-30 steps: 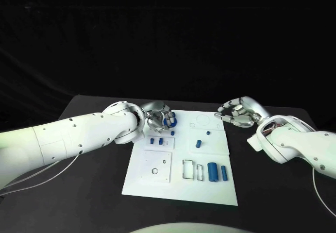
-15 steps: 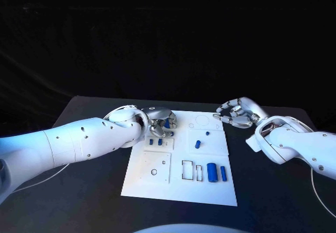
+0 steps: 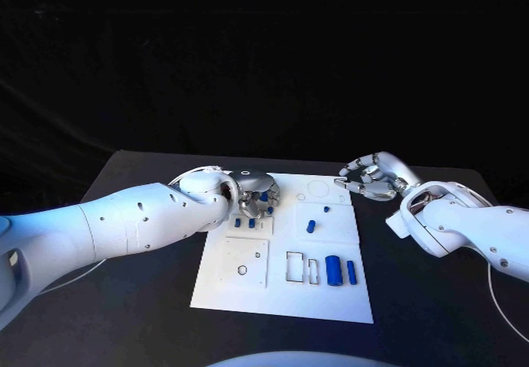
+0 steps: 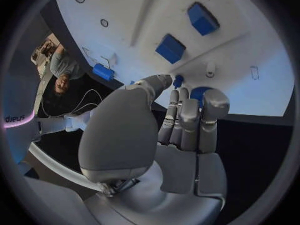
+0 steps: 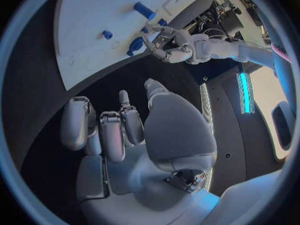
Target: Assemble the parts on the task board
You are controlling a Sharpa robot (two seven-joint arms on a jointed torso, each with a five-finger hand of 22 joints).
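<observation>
At the left edge of the white rectangular task board (image 3: pixel 284 252), the silver left hand (image 3: pixel 254 197) is being held low, its fingers (image 4: pixel 187 120) part open above a small blue part (image 4: pixel 199 92). Further blue parts are lying on the board: two small blocks (image 3: pixel 245 223), a short peg (image 3: pixel 311 225), and two cylinders (image 3: pixel 339 271). Off the board's right corner, the silver right hand (image 3: pixel 373 177) is being kept over the black table (image 3: pixel 144 306), fingers curled in on nothing.

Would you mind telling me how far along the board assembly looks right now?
Early to midway, I'd judge. Two blue parts already stand in slots on the board. The left hand reaches for a blue piece near the board's far corner. The right hand waits curled, holding nothing. Two long blue parts still lie loose.
</observation>
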